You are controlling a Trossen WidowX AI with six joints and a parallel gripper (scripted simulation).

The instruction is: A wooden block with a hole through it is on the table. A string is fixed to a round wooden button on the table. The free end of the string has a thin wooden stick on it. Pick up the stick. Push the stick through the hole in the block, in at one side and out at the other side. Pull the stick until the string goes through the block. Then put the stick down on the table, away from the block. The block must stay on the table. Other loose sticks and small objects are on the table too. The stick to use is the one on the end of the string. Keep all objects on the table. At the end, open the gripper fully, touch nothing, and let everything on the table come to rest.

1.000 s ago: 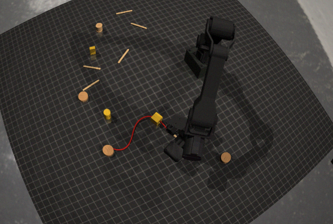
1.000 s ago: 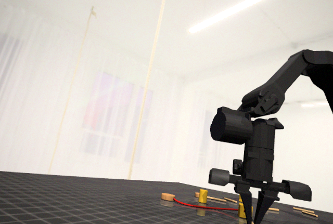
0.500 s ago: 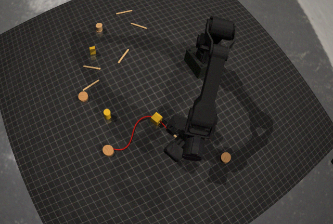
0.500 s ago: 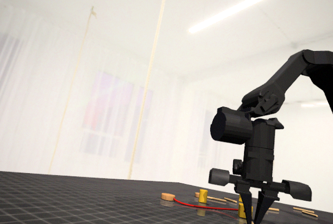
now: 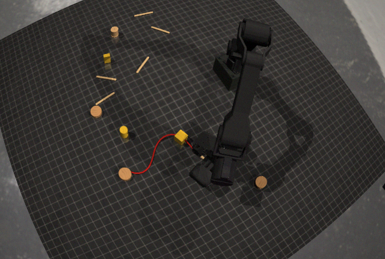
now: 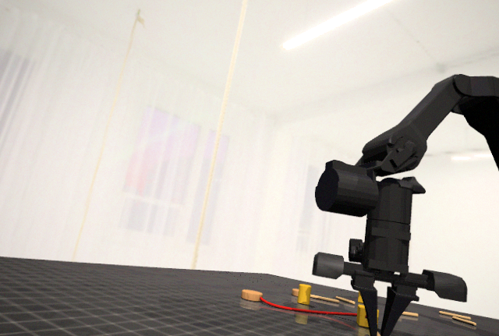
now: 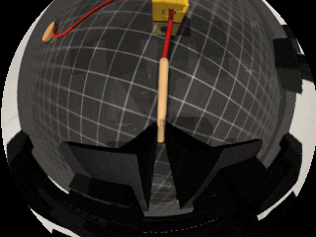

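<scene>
The yellow block (image 5: 180,137) (image 6: 362,316) (image 7: 160,12) stands on the table. The round button (image 5: 124,173) (image 6: 251,295) (image 7: 49,32) lies at the other end of the red string (image 5: 153,157) (image 6: 290,308) (image 7: 168,39). The string enters the block on the button's side and comes out on the gripper's side, running to the stick (image 5: 202,157) (image 7: 163,94). The whole stick is outside the block, in line with the hole. My gripper (image 6: 379,332) (image 7: 160,126) is shut on the stick's end farther from the string, low near the table. The exact gap under the stick cannot be told.
A yellow cylinder (image 5: 124,131) (image 6: 304,294), a small yellow block (image 5: 106,58) and a wooden cylinder (image 5: 114,31) stand apart. One wooden disc (image 5: 95,111) is at the left, another wooden disc (image 5: 261,181) right of the arm. Several loose sticks lie toward the upper left in the top view.
</scene>
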